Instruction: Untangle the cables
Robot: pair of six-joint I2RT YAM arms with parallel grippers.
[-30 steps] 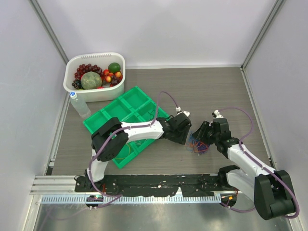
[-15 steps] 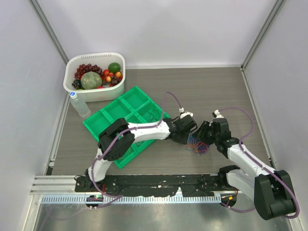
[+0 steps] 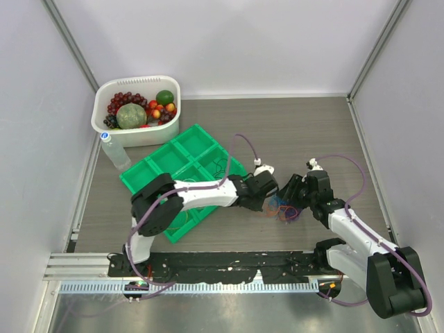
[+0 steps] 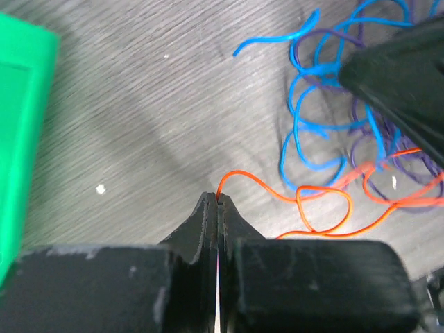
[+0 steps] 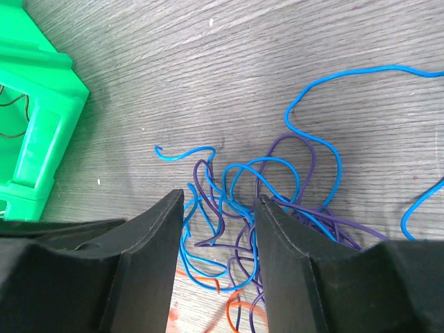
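The cables lie in a tangle (image 3: 283, 207) on the wooden table between my two grippers. In the left wrist view my left gripper (image 4: 219, 199) is shut on the end of the orange cable (image 4: 320, 201), which loops away to the right toward blue (image 4: 305, 125) and purple (image 4: 368, 149) strands. My right gripper (image 5: 218, 198) stands open right over the tangle, with blue (image 5: 263, 166) and purple (image 5: 312, 156) loops between its fingers and a bit of orange (image 5: 232, 305) below. From above, the left gripper (image 3: 268, 202) and the right gripper (image 3: 291, 199) nearly meet.
A green compartment tray (image 3: 173, 163) lies left of the tangle, under the left arm, with a thin dark wire in one compartment. Behind it stand a white basin of fruit (image 3: 137, 104) and a plastic bottle (image 3: 114, 151). Walls close in both sides.
My left gripper has moved in to the tangle and closed on the orange cable's end. The right gripper stays over the tangle, its jaws a little wider.
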